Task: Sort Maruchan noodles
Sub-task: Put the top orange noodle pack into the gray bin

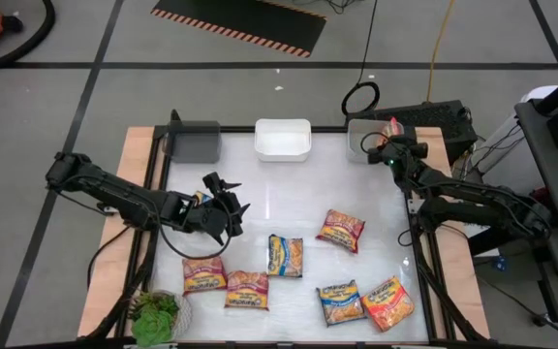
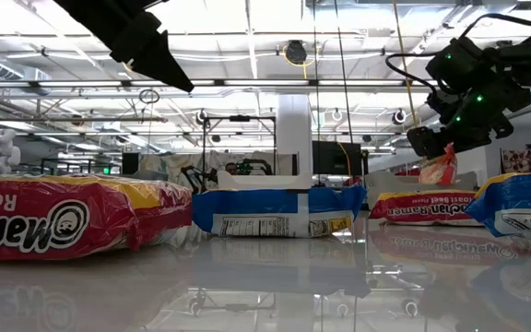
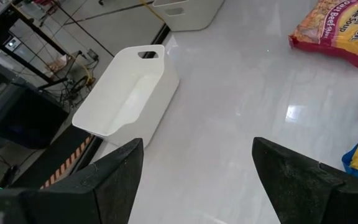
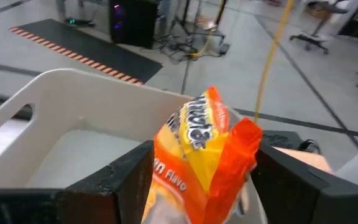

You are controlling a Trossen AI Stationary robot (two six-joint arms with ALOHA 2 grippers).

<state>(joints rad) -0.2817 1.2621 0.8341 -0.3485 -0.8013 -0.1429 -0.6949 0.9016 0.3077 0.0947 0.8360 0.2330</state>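
- table (image 1: pixel 260 208): a glossy white top framed in light wood is shown from above; three bins stand along its far edge and noodle packets lie across its near half.
- left arm: it is reached in from the left side; the left gripper (image 1: pixel 232 211) is held above bare tabletop left of centre, its fingers (image 3: pixel 114 180) spread wide with nothing between them.
- right arm: it is extended along the right edge to the far right corner; the right gripper (image 1: pixel 387 147) is held over the right bin (image 4: pixel 61 112), and an orange packet (image 4: pixel 197 155) stands upright between its fingers (image 4: pixel 120 180). whether the packet is pinched or only resting between spread fingers cannot be told.
- bins: a grey bin (image 1: pixel 194 142) is placed far left, a white bin (image 1: pixel 282 140) at far centre, and the right bin at the far right corner.
- packets on the table: seven are seen lying flat. a red packet (image 1: pixel 342 230) lies right of centre; a blue-and-yellow packet (image 1: pixel 285 256) lies at centre near; a red packet (image 1: pixel 203 274) and another red packet (image 1: pixel 247 289) lie just beside each other at near left; a second blue-and-yellow packet (image 1: pixel 340 302) and an orange-yellow packet (image 1: pixel 388 302) lie touching at near right; a third blue-and-yellow packet is partly hidden under the left arm.
- plant (image 1: pixel 155 316): a small leafy green plant is set at the near left corner.
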